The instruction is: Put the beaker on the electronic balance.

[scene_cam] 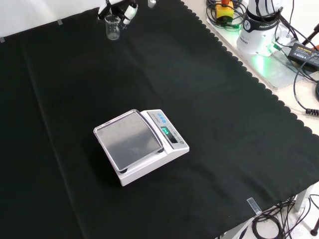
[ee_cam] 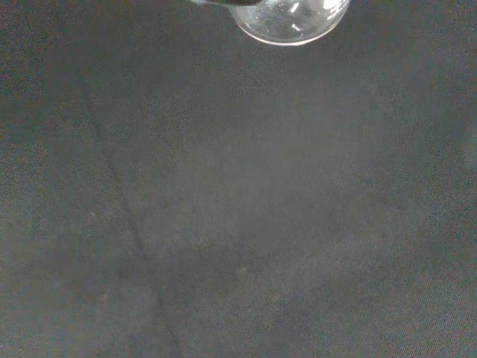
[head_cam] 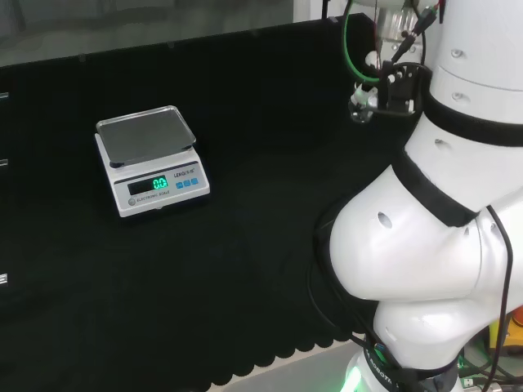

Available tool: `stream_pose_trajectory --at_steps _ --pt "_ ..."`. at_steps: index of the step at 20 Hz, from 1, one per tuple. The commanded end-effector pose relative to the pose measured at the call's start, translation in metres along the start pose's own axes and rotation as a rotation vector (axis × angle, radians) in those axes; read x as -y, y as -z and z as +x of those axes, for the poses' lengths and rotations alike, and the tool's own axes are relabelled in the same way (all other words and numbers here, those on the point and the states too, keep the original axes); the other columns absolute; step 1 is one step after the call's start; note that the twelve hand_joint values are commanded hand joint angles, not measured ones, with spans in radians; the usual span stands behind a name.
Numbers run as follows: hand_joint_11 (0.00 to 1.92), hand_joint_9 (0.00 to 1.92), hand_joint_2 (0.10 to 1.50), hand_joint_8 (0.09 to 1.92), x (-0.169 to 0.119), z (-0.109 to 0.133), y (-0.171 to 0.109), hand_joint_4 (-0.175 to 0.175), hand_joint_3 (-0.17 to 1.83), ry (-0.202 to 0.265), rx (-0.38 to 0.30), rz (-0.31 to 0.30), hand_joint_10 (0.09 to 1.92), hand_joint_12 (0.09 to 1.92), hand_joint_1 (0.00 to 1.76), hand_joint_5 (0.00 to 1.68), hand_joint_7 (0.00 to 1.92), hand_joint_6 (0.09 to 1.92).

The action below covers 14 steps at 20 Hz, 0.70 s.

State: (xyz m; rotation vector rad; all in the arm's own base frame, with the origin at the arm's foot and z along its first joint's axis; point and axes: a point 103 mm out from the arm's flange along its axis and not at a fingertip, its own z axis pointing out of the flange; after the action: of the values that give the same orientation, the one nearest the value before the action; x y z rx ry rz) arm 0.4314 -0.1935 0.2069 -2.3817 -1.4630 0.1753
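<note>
A small clear glass beaker [scene_cam: 112,27] hangs at the far end of the black cloth in the front view, with the black and white hand [scene_cam: 119,7] curled round its top. In the head view the hand [head_cam: 399,82] is at the upper right, beside the arm's white links, and the beaker [head_cam: 360,109] shows faintly under its fingers. The wrist view has the beaker's round base [ee_cam: 291,19] close by, above bare cloth. The white electronic balance [scene_cam: 142,144] sits mid-cloth, well apart from the hand, with a bare steel pan [head_cam: 145,131] and a lit green display.
The arm's big white links [head_cam: 441,212] take up the right of the head view. Off the cloth's scalloped edge in the front view are the arm's base [scene_cam: 261,25], a yellow box with a red button [scene_cam: 224,10], a power brick [scene_cam: 304,50] and cables.
</note>
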Motion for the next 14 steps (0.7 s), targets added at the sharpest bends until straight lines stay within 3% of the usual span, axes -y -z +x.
stream_pose_trajectory --at_steps 1,14 --pt "1.33 1.18 1.21 1.05 0.0257 0.0141 0.0256 -0.175 -0.17 0.015 0.027 -0.011 0.95 0.83 1.21 0.45 0.65 0.87" --pt "1.33 1.18 1.21 1.05 0.033 0.0233 0.0307 -0.175 -0.17 0.019 0.052 -0.006 0.96 0.84 1.2 0.45 0.65 0.88"
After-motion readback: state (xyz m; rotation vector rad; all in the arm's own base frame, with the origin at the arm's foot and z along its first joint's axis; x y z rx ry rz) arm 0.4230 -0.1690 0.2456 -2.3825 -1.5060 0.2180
